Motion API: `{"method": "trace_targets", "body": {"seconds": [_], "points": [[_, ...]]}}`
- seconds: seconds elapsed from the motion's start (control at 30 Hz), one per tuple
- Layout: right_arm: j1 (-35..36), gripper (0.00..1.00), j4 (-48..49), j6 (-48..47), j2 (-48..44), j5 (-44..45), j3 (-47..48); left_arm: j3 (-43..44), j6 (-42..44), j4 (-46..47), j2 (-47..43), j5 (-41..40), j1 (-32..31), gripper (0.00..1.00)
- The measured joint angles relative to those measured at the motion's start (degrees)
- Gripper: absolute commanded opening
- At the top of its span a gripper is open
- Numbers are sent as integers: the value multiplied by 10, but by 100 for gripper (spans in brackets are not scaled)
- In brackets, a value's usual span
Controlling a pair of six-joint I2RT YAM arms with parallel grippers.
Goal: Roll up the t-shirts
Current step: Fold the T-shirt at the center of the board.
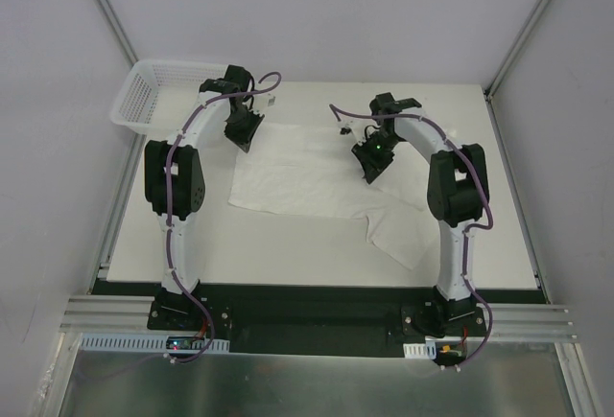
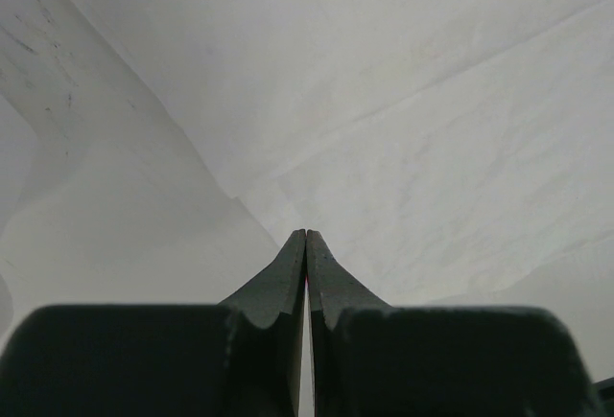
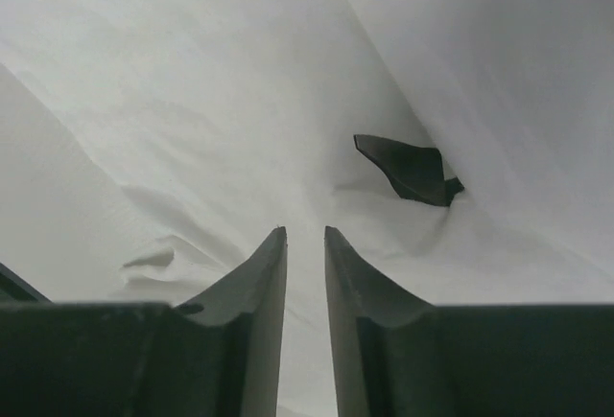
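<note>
Right gripper (image 3: 305,233) sits narrowly open, empty, above the t-shirt (image 1: 307,182) spread mid-table; left gripper (image 2: 306,233) is closed at its 11 o'clock corner. You may snag one layer, skewing the roll.

Bright, even light nearly washes out the t-shirt (image 1: 317,182); shadows faint.

Robotics lab cell: white enclosure walls (image 1: 288,14), aluminium base rail (image 1: 106,319), two bolted arms (image 1: 173,182).

L claw (image 2: 306,234) closed, R claw (image 3: 305,233) ajar
</note>
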Motion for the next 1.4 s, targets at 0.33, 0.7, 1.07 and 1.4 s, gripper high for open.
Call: {"method": "trace_targets", "body": {"seconds": [0.33,0.7,1.07,1.4], "points": [[-45,27,-42,31,16,-50,33,27,5,-3,16,-2,0,0],[-224,1,-38,33,24,-10,94,123,10,-4,121,-5,0,0],[-246,1,37,-18,160,103,211,179,38,-15,192,-59,0,0],[-236,1,118,-109,226,210,299,317,71,-31,272,-110,-1,0]]}}
